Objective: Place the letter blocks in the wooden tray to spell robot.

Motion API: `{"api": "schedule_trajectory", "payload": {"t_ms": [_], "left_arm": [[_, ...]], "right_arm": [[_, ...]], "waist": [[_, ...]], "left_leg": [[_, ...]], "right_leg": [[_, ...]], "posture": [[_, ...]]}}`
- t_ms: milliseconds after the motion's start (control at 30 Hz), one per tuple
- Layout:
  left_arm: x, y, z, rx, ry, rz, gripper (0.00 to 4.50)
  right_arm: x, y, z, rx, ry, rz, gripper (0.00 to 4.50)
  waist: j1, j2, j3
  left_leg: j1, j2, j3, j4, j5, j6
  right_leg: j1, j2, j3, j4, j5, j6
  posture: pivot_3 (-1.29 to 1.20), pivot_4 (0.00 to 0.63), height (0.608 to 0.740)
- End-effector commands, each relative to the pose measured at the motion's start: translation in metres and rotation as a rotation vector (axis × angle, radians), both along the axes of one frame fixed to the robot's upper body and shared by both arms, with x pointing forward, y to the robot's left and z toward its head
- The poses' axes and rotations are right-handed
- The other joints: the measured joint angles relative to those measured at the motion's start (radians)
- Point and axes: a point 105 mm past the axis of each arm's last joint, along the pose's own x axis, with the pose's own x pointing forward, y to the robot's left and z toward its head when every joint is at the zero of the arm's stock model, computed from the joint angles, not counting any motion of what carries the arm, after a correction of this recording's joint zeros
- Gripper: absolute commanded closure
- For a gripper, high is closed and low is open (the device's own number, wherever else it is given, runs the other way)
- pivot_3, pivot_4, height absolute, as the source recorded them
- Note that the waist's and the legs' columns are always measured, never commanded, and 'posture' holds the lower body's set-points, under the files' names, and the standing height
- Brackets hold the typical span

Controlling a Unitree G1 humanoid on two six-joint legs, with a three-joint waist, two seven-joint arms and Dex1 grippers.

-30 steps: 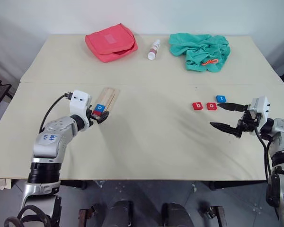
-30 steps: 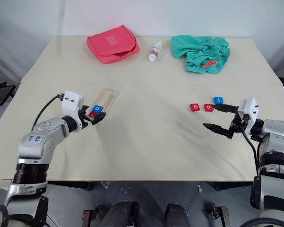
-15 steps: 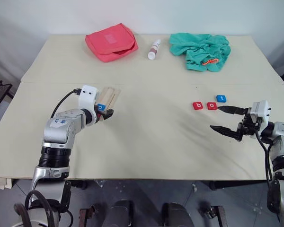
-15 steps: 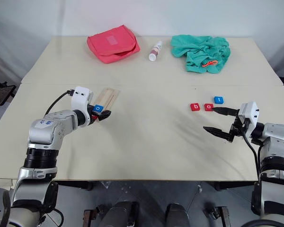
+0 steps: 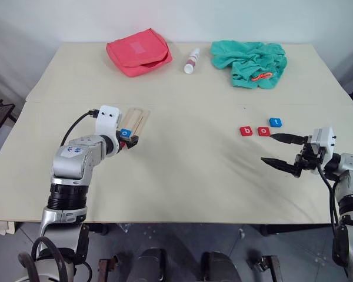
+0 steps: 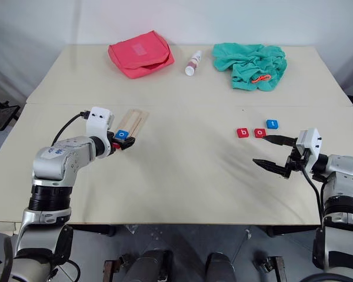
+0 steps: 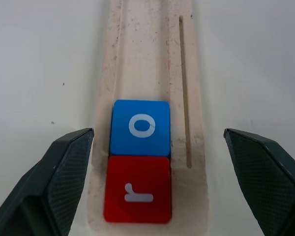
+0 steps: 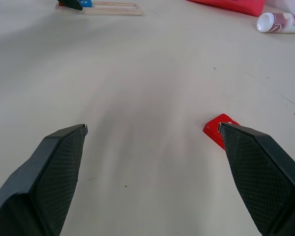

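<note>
Two tiles, red r (image 7: 137,194) and blue o (image 7: 140,128), are seated in the pale wooden tray (image 7: 152,59). Red b (image 5: 245,131), red o (image 5: 263,131) and blue t (image 5: 275,122) remain well apart from the tray on the beige surface (image 5: 188,164). The left gripper (image 7: 155,162) is spread wide astride the tray, nothing held; the right gripper (image 5: 280,150) is likewise wide and empty beside the remaining tiles.

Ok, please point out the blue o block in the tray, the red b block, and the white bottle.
blue o block (image 7: 140,127), left wrist view, on its white letter.
red b block (image 5: 245,131), left eye view, on its top face.
white bottle (image 5: 192,61), left eye view, on its body.
</note>
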Motion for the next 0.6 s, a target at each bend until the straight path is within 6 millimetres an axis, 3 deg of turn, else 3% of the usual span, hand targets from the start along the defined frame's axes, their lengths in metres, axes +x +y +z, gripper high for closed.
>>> {"api": "schedule_trajectory", "payload": {"t_ms": [33,400,600], "left_arm": [[-0.005,0.005,0.005,0.004,-0.006,0.027,0.0],[-0.011,0.007,-0.007,-0.009,0.07,0.054,0.0],[-0.01,0.013,-0.002,-0.017,0.055,0.085,0.0]], "right_arm": [[-0.001,0.001,0.011,-0.01,-0.032,0.038,0.05],[0.0,0.003,0.012,-0.008,-0.036,0.039,0.05],[0.0,0.002,0.012,-0.01,-0.036,0.036,0.05]], "waist": [[0.0,0.0,0.0],[0.0,0.0,0.0],[-0.001,0.0,0.0]], "left_leg": [[0.0,0.0,0.0,0.0,0.0,0.0],[0.0,0.0,0.0,0.0,0.0,0.0],[0.0,0.0,0.001,0.0,0.0,0.0]], "right_leg": [[0.0,0.0,0.0,0.0,0.0,0.0],[0.0,0.0,0.001,0.0,0.0,0.0],[0.0,0.0,0.001,0.0,0.0,0.0]], "posture": [[0.0,0.15,0.74],[0.0,0.15,0.74],[0.0,0.15,0.74]]}}
